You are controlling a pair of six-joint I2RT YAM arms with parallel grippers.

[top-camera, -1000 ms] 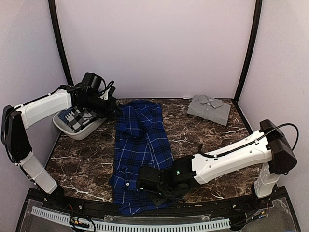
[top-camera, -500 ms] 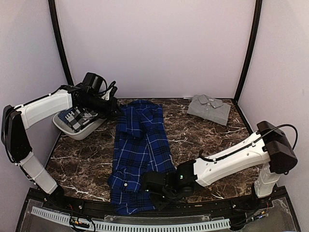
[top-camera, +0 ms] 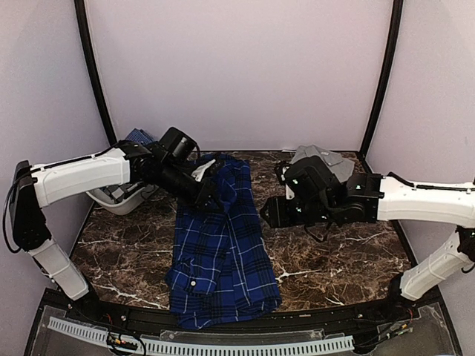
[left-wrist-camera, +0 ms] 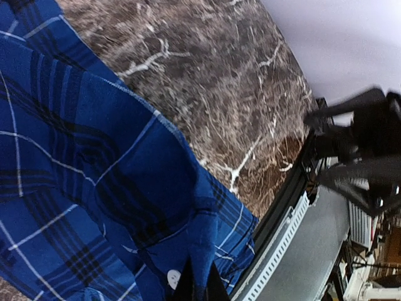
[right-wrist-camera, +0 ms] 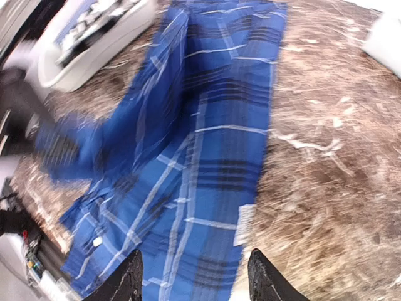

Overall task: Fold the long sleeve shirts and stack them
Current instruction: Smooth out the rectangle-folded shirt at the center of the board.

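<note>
1. Plaid shirt [top-camera: 221, 256] lay lengthwise on the marble table [top-camera: 334, 252], running from your left gripper [top-camera: 206, 191] down toward the near edge.
2. Your left gripper was pinched tight on a bunched fold of that shirt's blue cloth, near its far end.
3. Your right gripper [top-camera: 269, 213] hung with its fingers [right-wrist-camera: 128, 279] spread apart and nothing between them, with the plaid shirt just to its left.
4. The folded grey shirt [top-camera: 338, 162] sat behind your right gripper, partly hidden by that arm.
5. A white tub [top-camera: 111, 202] stood left of your left gripper.
</note>
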